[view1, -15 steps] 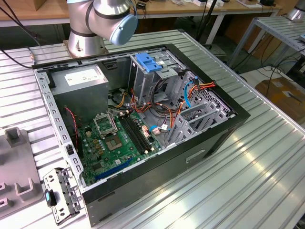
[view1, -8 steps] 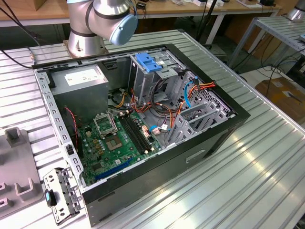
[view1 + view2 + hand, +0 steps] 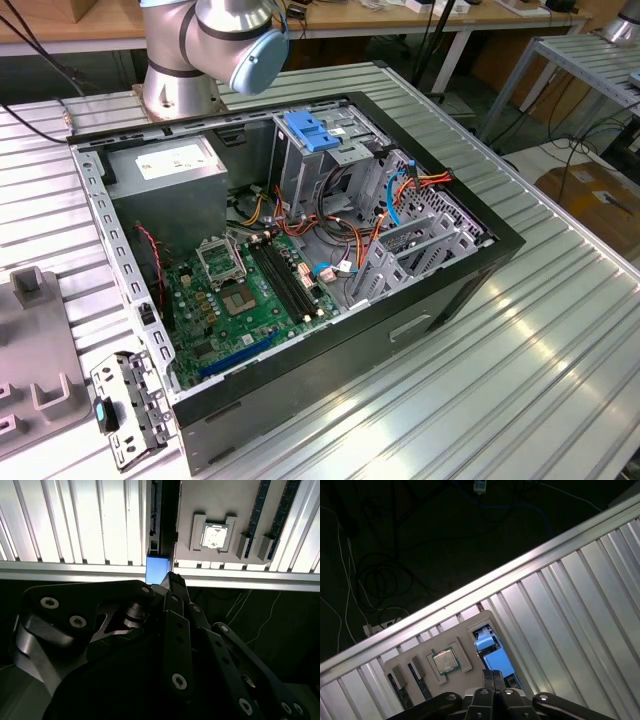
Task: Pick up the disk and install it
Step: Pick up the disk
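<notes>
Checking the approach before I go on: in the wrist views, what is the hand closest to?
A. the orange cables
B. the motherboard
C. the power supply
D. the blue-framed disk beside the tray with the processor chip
D: in the first wrist view the hand sits right at the blue frame of the disk, beside the grey tray that holds a processor chip.

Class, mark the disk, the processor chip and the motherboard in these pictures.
disk (image 3: 496, 662): first wrist view, on its blue carrier frame.
processor chip (image 3: 445, 661): first wrist view, middle of its metal top.
motherboard (image 3: 203, 308): exterior view, on its green surface.
</notes>
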Controlling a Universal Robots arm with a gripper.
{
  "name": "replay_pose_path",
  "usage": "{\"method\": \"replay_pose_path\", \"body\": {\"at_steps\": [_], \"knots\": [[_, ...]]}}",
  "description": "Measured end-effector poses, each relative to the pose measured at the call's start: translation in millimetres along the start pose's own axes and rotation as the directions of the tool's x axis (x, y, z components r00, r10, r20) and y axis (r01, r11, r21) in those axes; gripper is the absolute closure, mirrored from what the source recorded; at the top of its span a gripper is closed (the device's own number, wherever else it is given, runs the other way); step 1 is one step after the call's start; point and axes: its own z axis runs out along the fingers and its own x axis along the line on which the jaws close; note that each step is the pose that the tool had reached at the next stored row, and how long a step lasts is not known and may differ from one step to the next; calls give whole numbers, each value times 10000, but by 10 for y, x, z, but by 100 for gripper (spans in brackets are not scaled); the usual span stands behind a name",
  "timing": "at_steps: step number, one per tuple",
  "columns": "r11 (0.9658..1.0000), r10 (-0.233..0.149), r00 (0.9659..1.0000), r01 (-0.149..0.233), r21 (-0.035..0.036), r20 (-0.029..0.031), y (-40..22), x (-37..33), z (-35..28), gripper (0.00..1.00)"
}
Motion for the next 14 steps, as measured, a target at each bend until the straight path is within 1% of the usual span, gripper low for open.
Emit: {"method": "replay_pose_path", "body": {"at_steps": [7, 10, 14], "knots": [[10000, -30, 10000, 30, 0, -1, 0, 0, 0, 89], [9999, -146, 9999, 146, 2, -2, 0, 0, 0, 89], [9991, -428, 9991, 428, 12, -3, 0, 0, 0, 89]]}}
